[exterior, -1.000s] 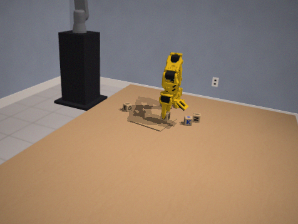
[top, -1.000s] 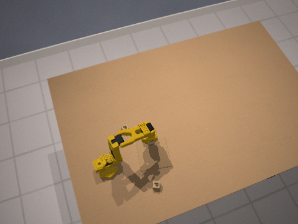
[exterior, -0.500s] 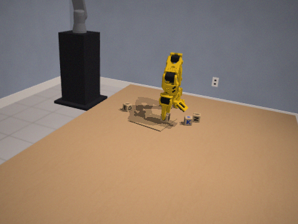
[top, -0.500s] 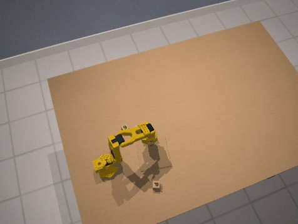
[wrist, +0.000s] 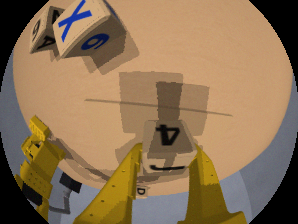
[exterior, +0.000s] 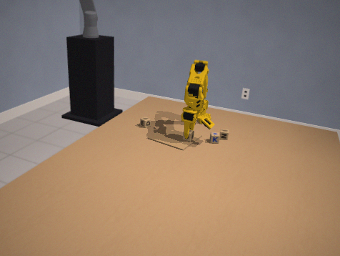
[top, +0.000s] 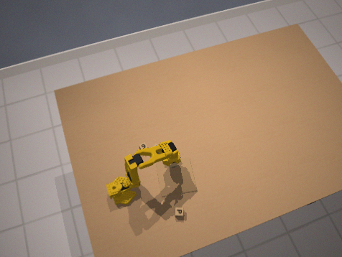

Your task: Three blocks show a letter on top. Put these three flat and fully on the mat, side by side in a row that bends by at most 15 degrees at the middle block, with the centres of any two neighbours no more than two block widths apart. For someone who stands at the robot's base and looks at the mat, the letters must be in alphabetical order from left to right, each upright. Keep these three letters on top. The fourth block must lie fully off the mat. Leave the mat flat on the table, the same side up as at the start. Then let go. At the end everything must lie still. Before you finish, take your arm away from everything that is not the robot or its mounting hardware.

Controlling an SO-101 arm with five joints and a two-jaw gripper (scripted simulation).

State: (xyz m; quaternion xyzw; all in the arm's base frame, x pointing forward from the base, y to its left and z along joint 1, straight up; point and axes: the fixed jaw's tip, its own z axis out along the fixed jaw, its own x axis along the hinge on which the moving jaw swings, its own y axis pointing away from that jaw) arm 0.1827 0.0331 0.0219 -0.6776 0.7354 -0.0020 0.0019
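From the top, the arm (top: 144, 163) bends over the mat (top: 187, 179), whose edges show only faintly on the table (top: 233, 108). The gripper and its load are hidden under the wrist. One block (top: 179, 213) lies off the mat toward the near edge, and another block (top: 143, 146) peeks out beside the forearm.

From the outside view, the gripper (exterior: 188, 135) points straight down over the mat, closed on a small block (exterior: 191, 135) that sits at or just above the mat surface. Two blocks (exterior: 218, 136) stand together off to one side, and a single one on the other side.

The wrist view shows the held block (wrist: 170, 141) between the jaws, a dark mark on its visible face, with its shadow just beyond.

I judge this as the placing step: the next move calls for setting the block down flat, checking that its letter is upright, then opening.
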